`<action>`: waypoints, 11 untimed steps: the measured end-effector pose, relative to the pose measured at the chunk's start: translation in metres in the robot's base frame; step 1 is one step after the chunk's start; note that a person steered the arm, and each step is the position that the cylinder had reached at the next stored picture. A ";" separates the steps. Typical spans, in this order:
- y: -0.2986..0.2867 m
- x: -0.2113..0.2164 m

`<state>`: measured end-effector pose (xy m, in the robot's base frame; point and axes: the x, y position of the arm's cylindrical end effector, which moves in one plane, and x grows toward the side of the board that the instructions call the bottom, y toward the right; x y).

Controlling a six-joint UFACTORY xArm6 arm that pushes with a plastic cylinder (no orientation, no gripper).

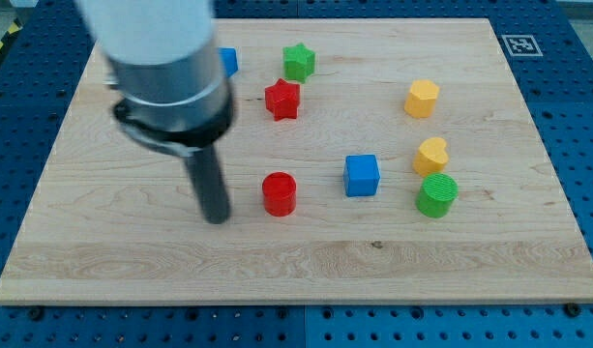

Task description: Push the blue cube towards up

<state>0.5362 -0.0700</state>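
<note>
The blue cube (pixel 362 175) sits on the wooden board (pixel 306 261), right of the middle. My tip (pixel 217 219) rests on the board at the view's left, well to the left of the blue cube. A red cylinder (pixel 279 193) stands between my tip and the blue cube. A second blue block (pixel 228 61) shows near the view's top, partly hidden behind the arm.
A green star (pixel 299 62) and a red star (pixel 282 100) lie above the red cylinder. A yellow hexagonal block (pixel 422 98), a yellow block (pixel 431 155) and a green cylinder (pixel 436 195) stand to the right of the blue cube.
</note>
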 end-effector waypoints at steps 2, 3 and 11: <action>0.072 0.026; 0.095 0.024; 0.168 -0.032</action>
<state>0.5046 0.0978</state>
